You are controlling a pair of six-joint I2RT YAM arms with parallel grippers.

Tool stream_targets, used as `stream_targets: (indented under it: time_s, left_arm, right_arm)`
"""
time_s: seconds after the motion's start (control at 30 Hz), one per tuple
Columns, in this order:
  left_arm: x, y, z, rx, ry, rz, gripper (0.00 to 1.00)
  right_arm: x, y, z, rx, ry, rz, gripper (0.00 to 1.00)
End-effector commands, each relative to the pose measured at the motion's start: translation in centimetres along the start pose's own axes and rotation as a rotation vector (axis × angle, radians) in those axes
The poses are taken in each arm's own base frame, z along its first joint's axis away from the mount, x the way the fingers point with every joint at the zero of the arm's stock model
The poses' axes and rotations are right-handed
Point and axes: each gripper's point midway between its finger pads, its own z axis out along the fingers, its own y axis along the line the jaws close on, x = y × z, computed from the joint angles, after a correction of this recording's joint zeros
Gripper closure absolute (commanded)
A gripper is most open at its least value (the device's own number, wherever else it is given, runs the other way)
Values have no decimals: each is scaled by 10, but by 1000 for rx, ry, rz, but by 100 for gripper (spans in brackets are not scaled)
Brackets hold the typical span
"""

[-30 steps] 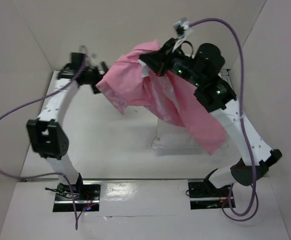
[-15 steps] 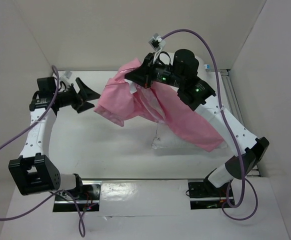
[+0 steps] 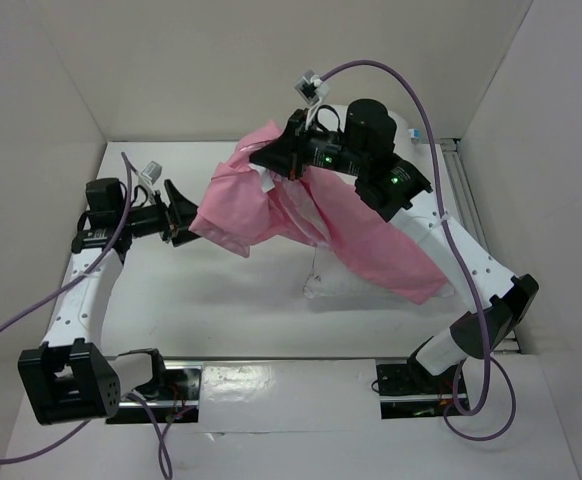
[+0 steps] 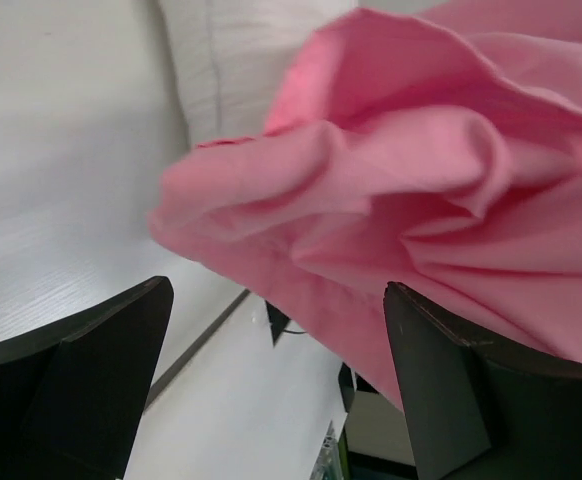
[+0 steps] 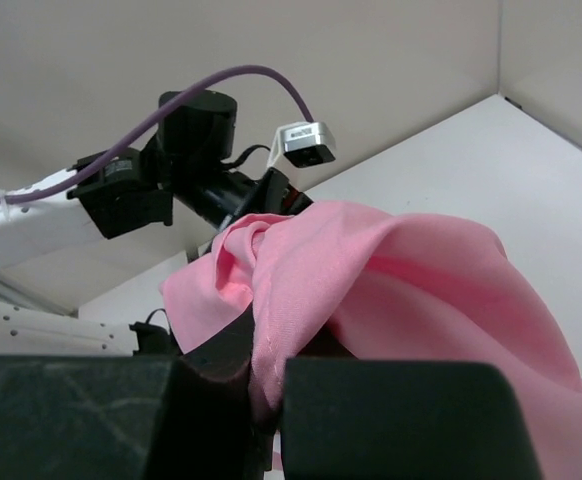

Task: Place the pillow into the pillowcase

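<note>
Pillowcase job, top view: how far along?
Done: the matt pink pillowcase hangs clear of the table, pinched in the shut right gripper. In hand: the open left gripper sits at its dangling edge, not gripping. Left: open the mouth and get the plain white stuffed pillow, lying on the table below, inside.

You had a white table walled on three sides by pale panels. On it, right of centre, lay the pillow, only its near-left corner and far end showing. The pillowcase covered the rest, its lower end seemingly resting there.
</note>
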Motion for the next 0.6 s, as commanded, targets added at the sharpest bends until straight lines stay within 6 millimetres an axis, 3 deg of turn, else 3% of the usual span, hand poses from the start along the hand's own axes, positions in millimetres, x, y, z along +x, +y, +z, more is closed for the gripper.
stream_targets:
  time_s: [0.0, 0.17, 0.2, 0.23, 0.4, 0.57]
  left_arm:
    - [1, 43, 7, -118, -21, -17, 0]
    - [-5, 58, 19, -79, -32, 10, 0]
    - [4, 57, 20, -26, -5, 1, 0]
    - [-1, 51, 25, 23, -17, 26, 0]
    - [10, 50, 46, 73, 47, 37, 0]
    - [9, 25, 55, 171, 48, 57, 1]
  right_arm:
    - [-20, 19, -12, -39, -31, -26, 100]
    - [-18, 21, -18, -48, -13, -18, 100]
    - [-16, 21, -18, -45, -6, -13, 100]
    - [-21, 23, -19, -49, -16, -20, 100]
    - [-21, 24, -17, -53, -2, -12, 100]
    - [-13, 20, -15, -47, 15, 0, 100]
